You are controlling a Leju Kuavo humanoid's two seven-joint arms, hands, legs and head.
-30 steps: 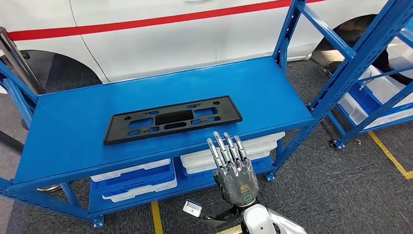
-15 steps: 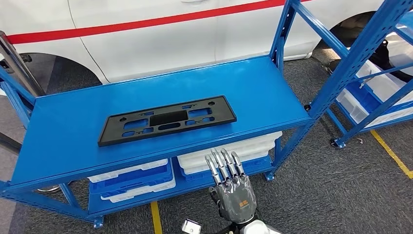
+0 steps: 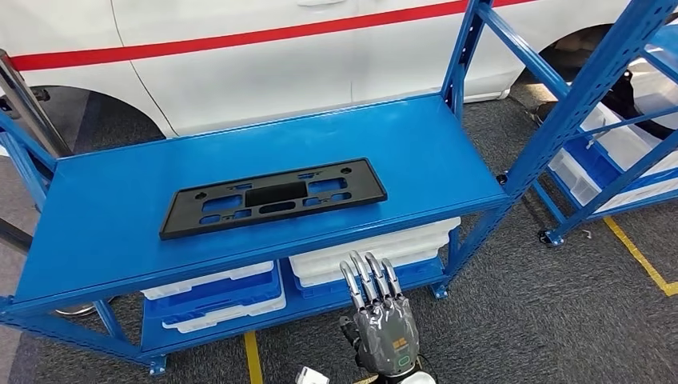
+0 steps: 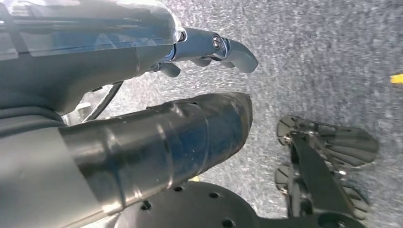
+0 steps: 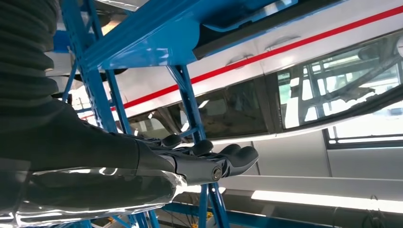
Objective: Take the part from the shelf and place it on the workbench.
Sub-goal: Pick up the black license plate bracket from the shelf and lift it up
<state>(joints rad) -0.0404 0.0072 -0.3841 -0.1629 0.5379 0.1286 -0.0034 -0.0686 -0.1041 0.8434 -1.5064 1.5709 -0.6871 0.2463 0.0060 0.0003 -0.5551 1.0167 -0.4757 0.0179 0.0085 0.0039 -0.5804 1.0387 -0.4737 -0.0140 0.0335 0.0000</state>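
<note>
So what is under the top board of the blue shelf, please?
Under the top board sit white trays in blue bins and a stack of white trays on the lower level. Their contents are hidden by the board. The black part lies on top.

No words, numbers or brand names can be read anywhere. The back of the right robot hand (image 3: 382, 332) carries a small orange mark and a green oval, both too small to make out. The white vehicle (image 3: 264, 72) behind the shelf bears a plain red stripe (image 3: 240, 36) without lettering.
</note>
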